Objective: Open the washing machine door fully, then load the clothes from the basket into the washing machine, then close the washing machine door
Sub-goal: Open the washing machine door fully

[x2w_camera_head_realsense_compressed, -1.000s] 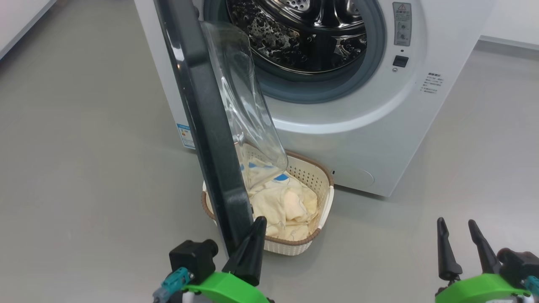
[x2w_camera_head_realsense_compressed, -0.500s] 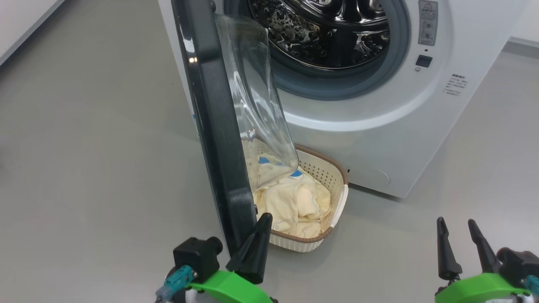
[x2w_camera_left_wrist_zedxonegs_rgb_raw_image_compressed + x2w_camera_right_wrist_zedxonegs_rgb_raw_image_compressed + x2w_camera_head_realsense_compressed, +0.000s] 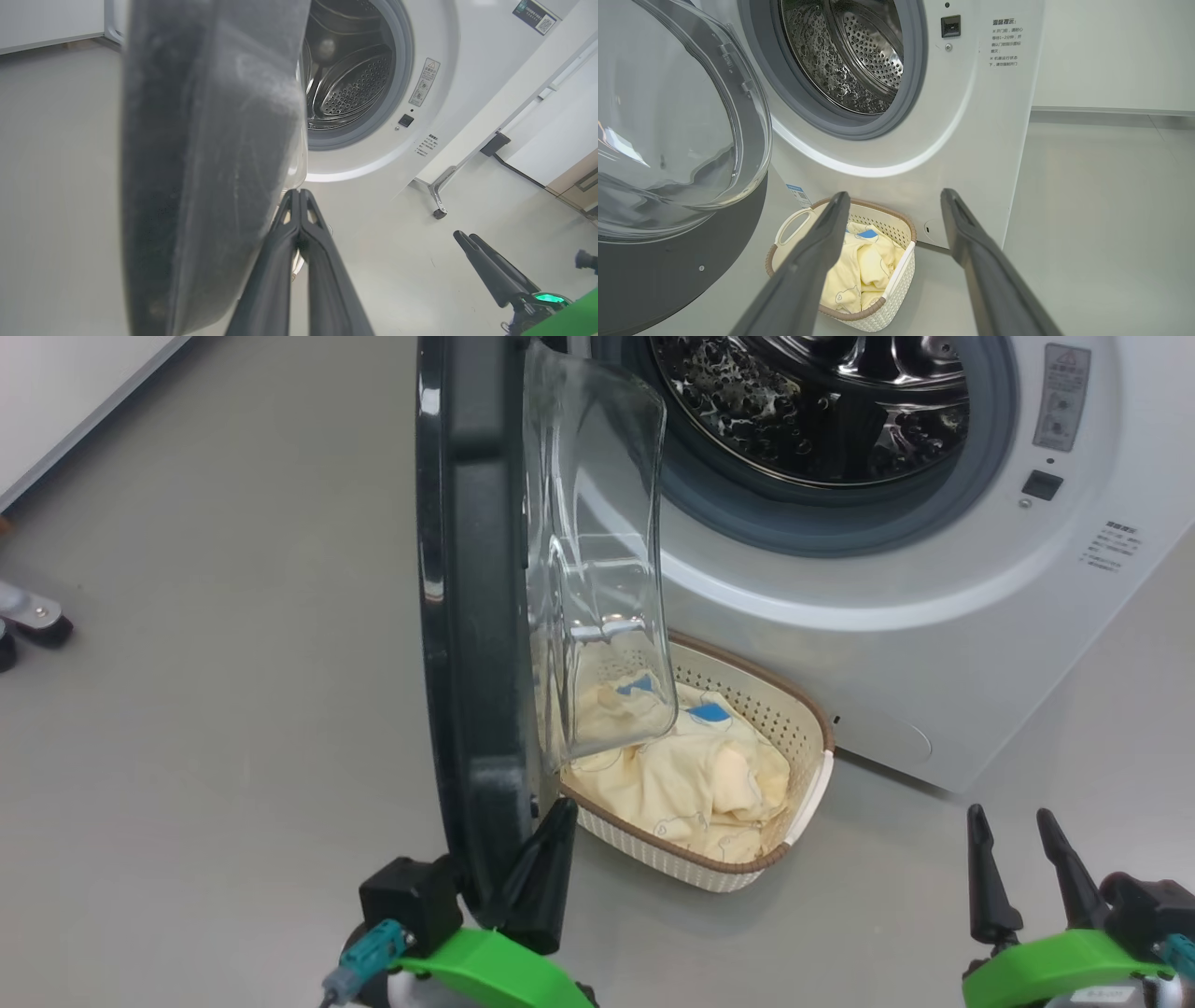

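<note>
Big white front-loading washing machine (image 3: 840, 644) w/ a perforated metal drum (image 3: 822, 401) stands on the grey floor (image 3: 233, 709), drum mouth uncovered. The large round washing machine door (image 3: 467, 616) (wide glossy black rim, bulging clear glass centre) is swung out at the left of the opening. It's abt edge-on to the head cam, glass bulge facing right.

Small rectangular cream plastic basket (image 3: 672, 863), perforated sides, brown woven-look rim, white handles, sits on the floor just in front of the machine's base, below the opening. In head view the door's glass overlaps the basket's left end. Soft pale yellow clothes (image 3: 709, 775) w/ blue patches & thin blue line prints lie bunched inside the basket.

Left hand (image 3: 563, 807): both dark fingers pressed together, nothing between them, tips up at the inner side of the door's lower black rim. Touching or just beside it, can't tell. In the left wrist view the rim sits right at the left of the joined tips.

Right hand (image 3: 1010, 817): fingers apart, empty, low at the right, well apart from machine, door & basket. Right wrist view looks btwn its fingers toward basket & clothes, w/ a small blue sticker (image 3: 798, 193) on the machine's lower corner just behind the basket
</note>
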You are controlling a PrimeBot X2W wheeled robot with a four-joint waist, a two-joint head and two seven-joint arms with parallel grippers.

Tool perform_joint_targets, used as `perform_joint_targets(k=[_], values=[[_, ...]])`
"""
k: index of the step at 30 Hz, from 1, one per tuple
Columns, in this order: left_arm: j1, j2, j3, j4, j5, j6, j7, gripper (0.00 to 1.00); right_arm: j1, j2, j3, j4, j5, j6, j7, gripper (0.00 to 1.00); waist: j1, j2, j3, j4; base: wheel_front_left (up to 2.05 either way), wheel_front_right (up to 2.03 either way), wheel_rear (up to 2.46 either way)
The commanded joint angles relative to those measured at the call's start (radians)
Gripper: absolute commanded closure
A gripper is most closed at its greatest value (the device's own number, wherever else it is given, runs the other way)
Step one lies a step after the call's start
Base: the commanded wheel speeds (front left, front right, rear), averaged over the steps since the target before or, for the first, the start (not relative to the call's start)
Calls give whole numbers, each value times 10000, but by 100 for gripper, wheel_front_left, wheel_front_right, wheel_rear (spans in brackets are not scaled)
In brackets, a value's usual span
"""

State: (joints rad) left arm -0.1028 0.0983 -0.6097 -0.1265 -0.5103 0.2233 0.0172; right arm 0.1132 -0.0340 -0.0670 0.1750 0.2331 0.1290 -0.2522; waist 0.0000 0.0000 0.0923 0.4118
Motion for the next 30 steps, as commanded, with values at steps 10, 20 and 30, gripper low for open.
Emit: perform_joint_targets(k=[10, 20, 30], values=[[-281, 666, 2010, 209, -213, 631, -804, 100, -488, -162, 362, -246, -166, 17, -95, 0, 0, 0, 12, 137, 0, 0, 0], [-694, 1115, 3660, 1604, -656, 1010, -1598, 100, -478, -162, 364, -234, -317, 17, -95, 0, 0, 0, 76, -208, 0, 0, 0], [-1582, 1855, 4949, 3574, -810, 1161, -2255, 100, -416, -162, 426, -207, -418, 17, -95, 0, 0, 0, 39, -614, 0, 0, 0]])
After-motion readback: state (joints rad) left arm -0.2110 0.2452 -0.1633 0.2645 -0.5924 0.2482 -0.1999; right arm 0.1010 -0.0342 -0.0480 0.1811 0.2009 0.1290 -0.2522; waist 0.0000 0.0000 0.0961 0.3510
